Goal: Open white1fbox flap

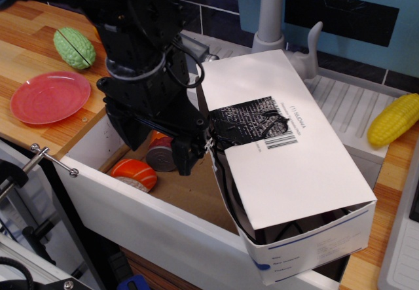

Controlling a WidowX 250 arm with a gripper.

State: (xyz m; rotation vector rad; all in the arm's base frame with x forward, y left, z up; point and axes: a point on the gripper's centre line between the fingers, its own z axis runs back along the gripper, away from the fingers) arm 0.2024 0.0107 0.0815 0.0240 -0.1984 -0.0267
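Near end of box: the long rectangular white cardboard box (308, 251) shows its short end, with a thin blue line and small print, at the lower right of the frame, closest to the camera.
Box position: it rests tilted on the front wall of the larger white-walled, brown-floored bin (157, 221), its long axis running from lower right up toward the upper middle.
Flap: the large white cardboard lid panel (294, 159), with a black tape patch and barcode, lies over the top, lifted a little; a dark gap shows beneath its near edge.
Gripper: the black robot gripper (196, 149) sits just left of the flap's long left edge, level with the tape patch.
Jaws: they are spread, not pinching the edge; the fingertips show apart against the inside of the bin.
Key relation: the flap lies to the right of the jaws, so raising it likely means lifting that left edge.
Surroundings: orange-and-white sushi piece (134, 174) and small can (161, 154) in the bin; red plate (49, 97) and green vegetable (74, 48) upper left; yellow corn (393, 120) far right.
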